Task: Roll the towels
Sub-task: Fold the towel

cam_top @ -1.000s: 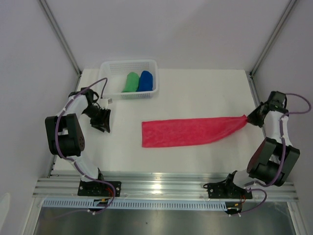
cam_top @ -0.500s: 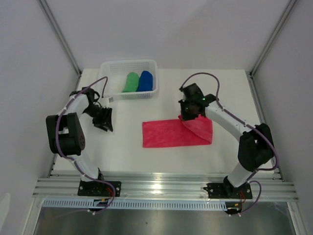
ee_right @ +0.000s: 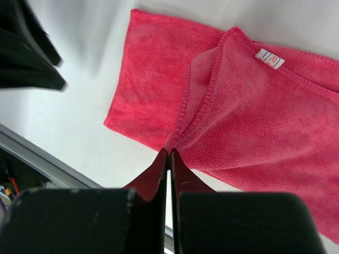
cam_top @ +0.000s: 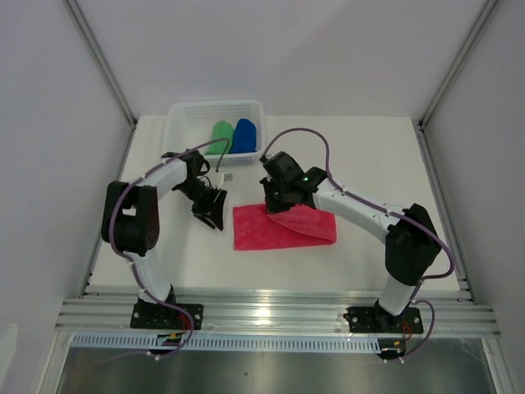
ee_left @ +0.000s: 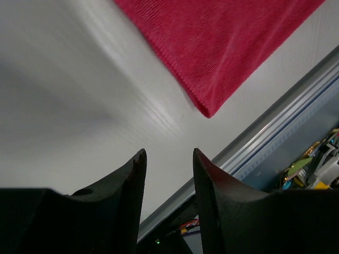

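The pink-red towel lies mid-table, its right part folded back over the rest. My right gripper is shut on that folded end's edge, held over the towel's middle; a white label shows on the fold. My left gripper hangs open just left of the towel's left edge, nothing between its fingers; the towel's corner lies ahead of them. The green towel and the blue towel sit rolled in the basket.
A white mesh basket stands at the back left of the table. The aluminium rail runs along the near edge. Grey walls close in both sides.
My right gripper has carried the towel's right end far to the left, folding it over. My left gripper has moved right, up to the towel's left edge.
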You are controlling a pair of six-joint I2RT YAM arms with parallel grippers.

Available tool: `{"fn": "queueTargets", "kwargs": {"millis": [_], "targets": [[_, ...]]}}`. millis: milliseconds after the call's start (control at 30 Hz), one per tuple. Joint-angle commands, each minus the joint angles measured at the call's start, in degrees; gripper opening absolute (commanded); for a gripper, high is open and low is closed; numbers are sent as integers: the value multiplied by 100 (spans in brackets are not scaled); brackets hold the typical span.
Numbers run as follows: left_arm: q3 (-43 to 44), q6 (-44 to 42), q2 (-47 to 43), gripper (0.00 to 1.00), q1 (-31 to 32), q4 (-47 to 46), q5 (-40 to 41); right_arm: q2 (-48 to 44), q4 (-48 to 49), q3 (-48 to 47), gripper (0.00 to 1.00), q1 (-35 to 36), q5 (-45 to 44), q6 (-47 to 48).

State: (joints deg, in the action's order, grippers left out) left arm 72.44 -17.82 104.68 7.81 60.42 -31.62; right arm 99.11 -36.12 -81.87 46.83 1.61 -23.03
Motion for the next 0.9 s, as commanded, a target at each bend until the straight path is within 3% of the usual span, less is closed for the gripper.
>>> {"fn": "queueTargets", "kwargs": {"millis": [0, 167, 367, 500, 867], "targets": [[322, 261, 428, 44, 229, -75, -529, 222, 298, -443, 0, 125, -161, -412], [534, 314, 597, 45, 537, -250, -776, 320, 333, -734, 0, 256, -818, -711], [657, 446, 834, 46, 546, -487, -802, 170, 922, -445, 0, 572, -925, -774], [657, 560, 1071, 47, 546, -567, -784, 310, 1335, -400, 0, 792, -541, -695], [824, 824, 931, 52, 405, -698, -539, 961, 1115, -14, 0, 1004, 270, -308]]}}
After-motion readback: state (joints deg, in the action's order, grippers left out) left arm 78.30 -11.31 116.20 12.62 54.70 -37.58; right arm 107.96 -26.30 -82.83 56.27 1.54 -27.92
